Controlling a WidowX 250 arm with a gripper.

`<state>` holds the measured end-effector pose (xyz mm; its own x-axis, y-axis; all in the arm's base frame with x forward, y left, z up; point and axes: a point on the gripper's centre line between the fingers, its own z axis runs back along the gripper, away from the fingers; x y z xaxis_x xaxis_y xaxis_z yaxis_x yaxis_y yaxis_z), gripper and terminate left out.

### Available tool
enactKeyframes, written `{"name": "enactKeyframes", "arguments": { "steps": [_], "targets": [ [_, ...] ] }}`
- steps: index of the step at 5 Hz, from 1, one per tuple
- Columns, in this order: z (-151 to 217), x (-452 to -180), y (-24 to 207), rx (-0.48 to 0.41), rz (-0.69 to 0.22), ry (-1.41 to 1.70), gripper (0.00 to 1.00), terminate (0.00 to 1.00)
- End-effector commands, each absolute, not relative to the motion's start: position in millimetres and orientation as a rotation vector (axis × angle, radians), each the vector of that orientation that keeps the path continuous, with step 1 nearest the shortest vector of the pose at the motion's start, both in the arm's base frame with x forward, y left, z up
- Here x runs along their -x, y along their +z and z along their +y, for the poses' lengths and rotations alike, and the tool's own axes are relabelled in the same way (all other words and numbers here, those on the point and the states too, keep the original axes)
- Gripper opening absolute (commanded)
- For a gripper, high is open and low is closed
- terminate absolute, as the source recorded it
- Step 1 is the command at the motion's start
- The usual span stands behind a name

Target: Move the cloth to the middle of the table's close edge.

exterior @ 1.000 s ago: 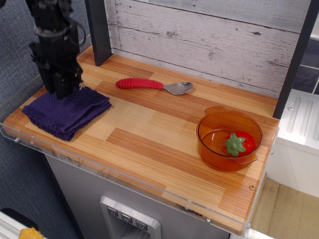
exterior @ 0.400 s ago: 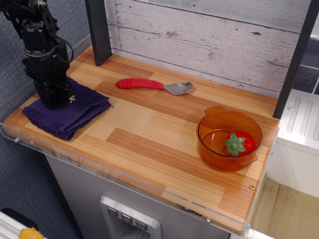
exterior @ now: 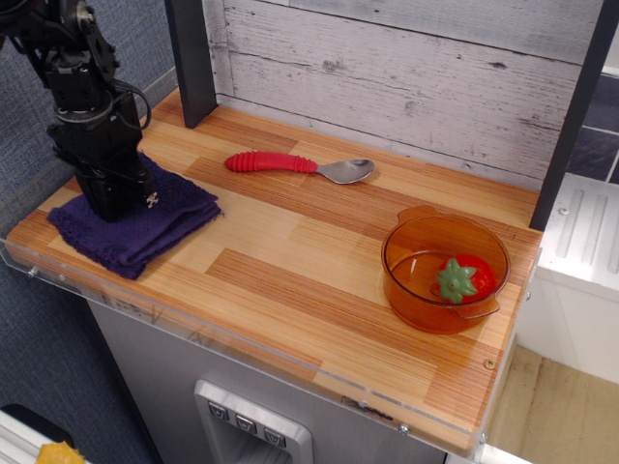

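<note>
You have the cloth at the left end of the table, lying close to the near-left corner, its front fold near the clear plastic rim but not over it. The gripper stands upright on the cloth's back-left part, its black body pressed down into the terry. The fingertips are buried in the fabric and hidden by the housing, so you cannot tell from here whether they are pinching the cloth or merely resting on it.

To the right of the cloth you have a broad stretch of bare striped laminate running along the near edge, all the way to the orange bowl. The bowl sits at the right end, near the right edge and back from the front rim, with a toy strawberry inside it.

A red-handled spoon lies toward the back, well apart from both cloth and bowl, its handle pointing left. Behind it the whitewashed plank wall closes the far side, and a dark post stands at the back-left corner, near the arm.
</note>
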<state>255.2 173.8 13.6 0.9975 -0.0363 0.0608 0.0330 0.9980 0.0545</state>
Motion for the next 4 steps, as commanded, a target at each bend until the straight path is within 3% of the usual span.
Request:
{"name": "enactKeyframes", "arguments": {
  "steps": [1, 4],
  "targets": [
    [141, -255, 25, 0.022, -0.070, -0.038, 0.00, 0.00],
    [81, -255, 17, 0.062, -0.027, -0.078, 0.00, 0.00]
  ]
}}
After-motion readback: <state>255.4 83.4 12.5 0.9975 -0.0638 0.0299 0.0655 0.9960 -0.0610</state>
